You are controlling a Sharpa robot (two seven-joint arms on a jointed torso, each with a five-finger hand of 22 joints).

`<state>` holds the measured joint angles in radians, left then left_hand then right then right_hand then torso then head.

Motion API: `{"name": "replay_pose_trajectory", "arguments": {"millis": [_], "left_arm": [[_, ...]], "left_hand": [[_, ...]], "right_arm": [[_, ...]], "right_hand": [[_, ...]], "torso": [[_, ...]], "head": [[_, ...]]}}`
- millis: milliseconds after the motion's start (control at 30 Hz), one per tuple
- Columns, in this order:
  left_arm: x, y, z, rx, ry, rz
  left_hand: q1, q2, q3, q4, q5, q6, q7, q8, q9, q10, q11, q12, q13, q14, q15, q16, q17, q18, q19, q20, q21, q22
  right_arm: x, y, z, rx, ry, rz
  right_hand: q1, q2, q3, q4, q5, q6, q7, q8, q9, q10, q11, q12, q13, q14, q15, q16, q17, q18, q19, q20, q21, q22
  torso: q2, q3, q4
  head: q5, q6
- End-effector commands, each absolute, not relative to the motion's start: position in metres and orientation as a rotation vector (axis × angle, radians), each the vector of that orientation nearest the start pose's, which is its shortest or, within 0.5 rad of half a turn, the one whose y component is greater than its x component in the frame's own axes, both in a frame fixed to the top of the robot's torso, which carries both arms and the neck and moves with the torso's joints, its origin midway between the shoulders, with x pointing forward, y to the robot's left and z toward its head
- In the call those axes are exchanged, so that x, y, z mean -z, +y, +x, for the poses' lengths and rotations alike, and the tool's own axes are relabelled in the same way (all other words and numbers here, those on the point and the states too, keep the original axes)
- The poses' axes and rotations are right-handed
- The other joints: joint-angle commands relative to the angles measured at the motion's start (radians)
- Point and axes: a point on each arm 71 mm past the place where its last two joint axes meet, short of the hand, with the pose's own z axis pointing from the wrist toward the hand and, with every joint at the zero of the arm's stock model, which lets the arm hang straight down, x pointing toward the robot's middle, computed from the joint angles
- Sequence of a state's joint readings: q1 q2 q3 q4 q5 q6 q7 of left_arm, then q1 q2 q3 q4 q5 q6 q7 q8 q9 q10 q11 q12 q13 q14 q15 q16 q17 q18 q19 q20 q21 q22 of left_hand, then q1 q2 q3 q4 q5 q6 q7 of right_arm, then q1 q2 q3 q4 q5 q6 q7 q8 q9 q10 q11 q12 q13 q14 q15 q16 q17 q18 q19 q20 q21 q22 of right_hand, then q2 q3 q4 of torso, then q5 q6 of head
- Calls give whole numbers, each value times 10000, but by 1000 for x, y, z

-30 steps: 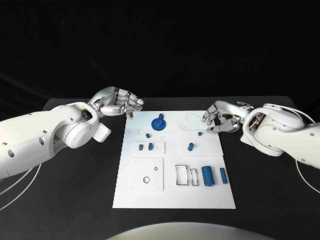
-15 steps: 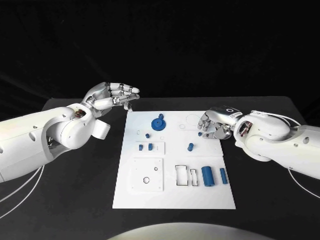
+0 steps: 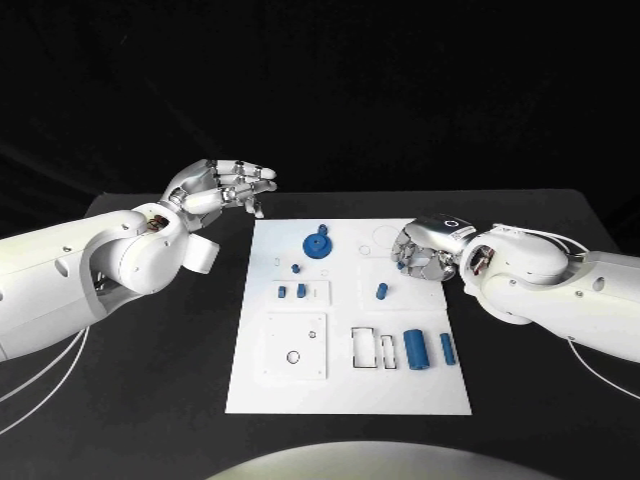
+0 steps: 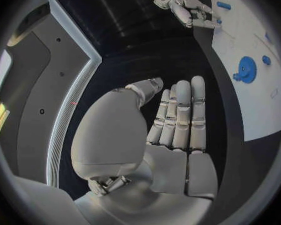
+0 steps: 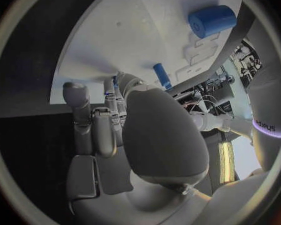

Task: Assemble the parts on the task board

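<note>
The white task board point(image 3: 349, 385) lies mid-table, also seen in the left wrist view point(image 4: 256, 110) and the right wrist view point(image 5: 122, 40). On it are a blue disc point(image 3: 317, 246) point(image 4: 246, 69), a small blue peg point(image 3: 382, 292) point(image 5: 160, 75), a thick blue cylinder point(image 3: 415, 351) point(image 5: 212, 19), a thin one point(image 3: 446, 349) and small pieces point(image 3: 291, 291). My right hand point(image 3: 421, 250) point(image 4: 184, 7) hangs over the board's right edge, fingers pointing down at it, a small blue peg visible between them. My left hand point(image 3: 227, 190) is raised off the board's far left corner, fingers straight, palm point(image 4: 178, 160) empty.
Black table point(image 3: 147, 400) surrounds the board. White cables point(image 3: 32, 385) point(image 3: 616, 375) loop on the table under both arms. Outlined recesses point(image 3: 294, 347) point(image 3: 365, 350) mark the board's near half.
My right hand has moved left onto the board's right edge, partly covering the small blue peg that lay there. My left hand has lifted back and away from the board's far left corner.
</note>
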<state>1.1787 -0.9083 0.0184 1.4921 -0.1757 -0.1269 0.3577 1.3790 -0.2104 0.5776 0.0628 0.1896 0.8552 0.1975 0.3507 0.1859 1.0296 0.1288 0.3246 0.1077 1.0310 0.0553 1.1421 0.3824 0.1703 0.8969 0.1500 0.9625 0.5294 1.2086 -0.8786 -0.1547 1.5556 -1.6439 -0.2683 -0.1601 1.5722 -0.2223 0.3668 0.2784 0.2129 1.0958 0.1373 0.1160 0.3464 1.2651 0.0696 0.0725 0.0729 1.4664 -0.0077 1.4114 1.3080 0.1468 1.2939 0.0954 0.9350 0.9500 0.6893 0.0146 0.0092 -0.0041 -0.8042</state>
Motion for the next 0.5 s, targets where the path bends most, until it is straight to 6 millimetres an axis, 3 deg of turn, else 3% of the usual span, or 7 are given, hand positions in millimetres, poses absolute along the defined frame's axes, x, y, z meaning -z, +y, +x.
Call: {"name": "replay_pose_trajectory", "arguments": {"millis": [33, 500], "left_arm": [[166, 237, 492, 16233, 15010, -9242], [167, 237, 491, 16166, 15195, -9251]], "left_hand": [[46, 88, -12, -84, 8, 34, 41, -1, -20, 15, 6, 40, 13, 5, -34, -43, -22, 150, 75, -33, -44, -16], [75, 97, -46, -138, 11, -57, 86, -54, -48, -99, 47, 29, 7, 20, -12, -88, -60, 144, 93, -29, -57, -32]], "right_arm": [[225, -207, 462, -4629, 17685, -3903], [236, -203, 461, -4220, 18246, -4084]], "right_hand": [[-81, -85, 257, -49, 5, 97, 5, 69, 45, 76, -6, 21, 10, 655, -34, 62, 374, -77, -50, -56, 90, 73], [-425, -31, 1147, -449, 9, 305, -94, 284, 331, 354, -111, 78, 89, 653, -109, 192, 394, -85, -99, -110, 294, 365]], "torso": [[-7, -1, -3], [-18, -4, -7]], "head": [[4, -32], [-28, -92]]}}
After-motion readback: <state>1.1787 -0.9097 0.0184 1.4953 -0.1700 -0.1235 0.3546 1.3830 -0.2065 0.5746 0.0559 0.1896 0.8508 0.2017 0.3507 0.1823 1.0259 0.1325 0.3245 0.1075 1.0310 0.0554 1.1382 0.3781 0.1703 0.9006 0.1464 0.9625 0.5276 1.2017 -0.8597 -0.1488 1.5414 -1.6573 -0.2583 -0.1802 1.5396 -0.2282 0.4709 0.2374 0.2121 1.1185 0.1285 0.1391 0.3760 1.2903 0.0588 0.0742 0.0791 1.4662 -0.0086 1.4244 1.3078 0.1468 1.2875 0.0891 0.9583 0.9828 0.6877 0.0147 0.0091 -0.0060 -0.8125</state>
